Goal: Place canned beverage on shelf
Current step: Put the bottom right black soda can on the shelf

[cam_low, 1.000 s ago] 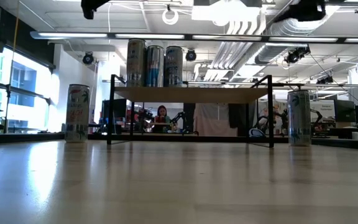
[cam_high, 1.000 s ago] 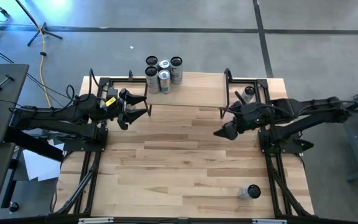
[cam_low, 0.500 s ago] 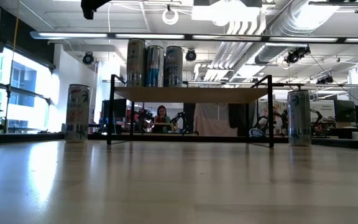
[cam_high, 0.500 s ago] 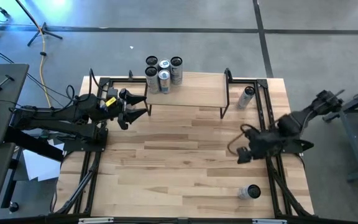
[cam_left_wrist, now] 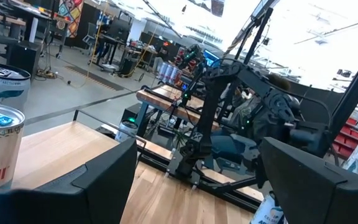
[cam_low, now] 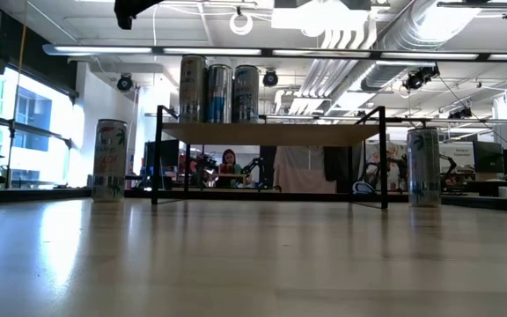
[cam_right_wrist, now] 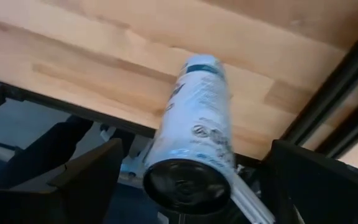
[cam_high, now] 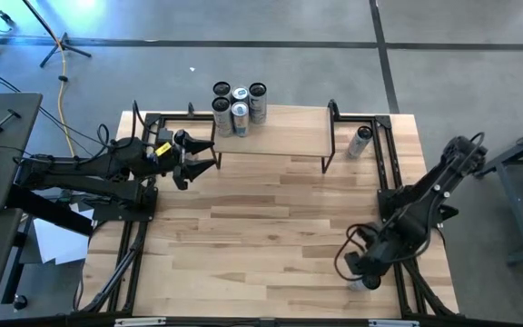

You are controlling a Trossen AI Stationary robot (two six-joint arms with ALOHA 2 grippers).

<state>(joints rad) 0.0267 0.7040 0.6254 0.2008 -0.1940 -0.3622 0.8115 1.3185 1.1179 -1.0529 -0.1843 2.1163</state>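
Can (cam_right_wrist: 197,130) between spread right fingers (cam_right_wrist: 82,177)

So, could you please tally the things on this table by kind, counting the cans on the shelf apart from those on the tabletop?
Cans on the shelf: 5
Cans on the tabletop: 3, one at each end of the shelf and one at the near right corner
Shelf: 1
Total: 9

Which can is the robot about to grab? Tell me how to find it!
Start at the wooden table and go to its near right corner, far from the shelf. The can stands there alone, right under the open right gripper, while five others crowd together on the shelf.
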